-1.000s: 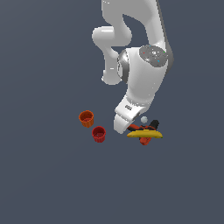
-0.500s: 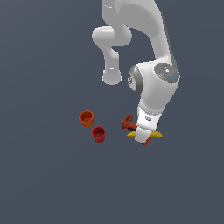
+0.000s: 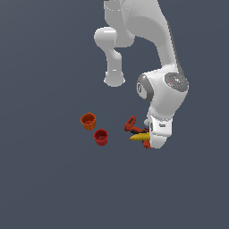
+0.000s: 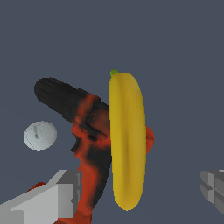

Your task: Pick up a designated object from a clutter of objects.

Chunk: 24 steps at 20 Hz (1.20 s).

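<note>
Two grey fingers of the gripper (image 4: 140, 194) stand wide apart in our wrist view, one finger (image 4: 61, 197) over the drill's handle and the other at the far edge of the picture, so we read the pincer as open and holding nothing. Between them we see the yellow banana (image 4: 127, 140), lying across the red-and-black power drill (image 4: 87, 131) and covering part of its body. Just beside the drill sits a small white ball (image 4: 40, 135), apart from it. In the exterior view we find the arm's white hand low over this pile, hiding most of it; only one end of the banana (image 3: 139, 137) and part of the drill (image 3: 130, 124) show. Well apart, toward the exterior view's left, stand an orange cup (image 3: 88, 120) and a red cup (image 3: 101, 137), near each other.
</note>
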{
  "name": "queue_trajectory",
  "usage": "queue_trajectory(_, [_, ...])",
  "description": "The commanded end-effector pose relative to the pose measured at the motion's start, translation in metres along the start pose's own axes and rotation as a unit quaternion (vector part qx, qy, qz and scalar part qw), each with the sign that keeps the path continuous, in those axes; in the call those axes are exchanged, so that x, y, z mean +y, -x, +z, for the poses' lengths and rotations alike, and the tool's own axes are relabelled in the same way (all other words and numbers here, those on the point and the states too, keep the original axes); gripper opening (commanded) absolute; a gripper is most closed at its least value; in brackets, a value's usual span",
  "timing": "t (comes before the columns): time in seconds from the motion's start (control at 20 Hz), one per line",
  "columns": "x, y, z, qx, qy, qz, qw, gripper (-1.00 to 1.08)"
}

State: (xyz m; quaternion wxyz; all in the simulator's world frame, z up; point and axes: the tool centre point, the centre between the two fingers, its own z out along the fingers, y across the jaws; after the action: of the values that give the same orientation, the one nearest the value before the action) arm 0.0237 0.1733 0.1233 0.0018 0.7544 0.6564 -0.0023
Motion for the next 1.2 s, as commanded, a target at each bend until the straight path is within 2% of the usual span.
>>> queue_trajectory(0.0, [-0.001, -0.004, 0.003, 0.002, 0.000, -0.014, 0.9999, 1.00])
queue_trajectory(0.4, [-0.002, -0.006, 0.008, 0.002, 0.000, -0.019, 0.9998, 1.00])
queue_trajectory(0.85, [-0.003, -0.007, 0.048, 0.003, 0.000, -0.022, 0.9998, 1.00])
queue_trajectory(1.1, [-0.003, -0.007, 0.055, 0.003, 0.000, -0.022, 0.9998, 1.00])
queue_trajectory(1.15, [-0.003, -0.007, 0.055, 0.003, 0.000, -0.022, 0.9998, -1.00])
